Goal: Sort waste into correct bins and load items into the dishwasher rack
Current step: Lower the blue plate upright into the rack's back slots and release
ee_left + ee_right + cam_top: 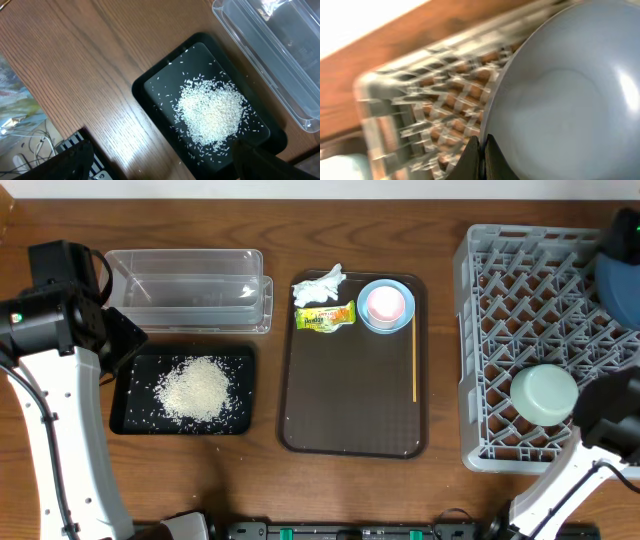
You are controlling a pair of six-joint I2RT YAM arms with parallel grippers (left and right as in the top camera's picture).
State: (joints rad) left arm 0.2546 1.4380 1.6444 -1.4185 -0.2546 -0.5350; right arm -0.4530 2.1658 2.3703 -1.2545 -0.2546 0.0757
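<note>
My right gripper [482, 150] is shut on the rim of the large dark blue bowl [565, 95] and holds it over the far right of the grey dishwasher rack [500, 330]; the bowl shows at the overhead view's right edge [620, 275]. The mint-green bowl [545, 393] lies upside down in the rack. The small light blue bowl [400, 323] holds the pink cup [386, 303]. The tissue [320, 284] and snack wrapper [326, 316] lie beside it. The rice [195, 388] is heaped in the black tray [130, 415]. My left gripper [160, 165] is open and empty over that tray's edge.
The clear tub [190, 285] stands behind the black tray and looks empty. The bowl, cup, tissue and wrapper sit on a brown serving tray [350, 410], which also holds a thin yellow stick [414, 365]. The table is bare wood around them.
</note>
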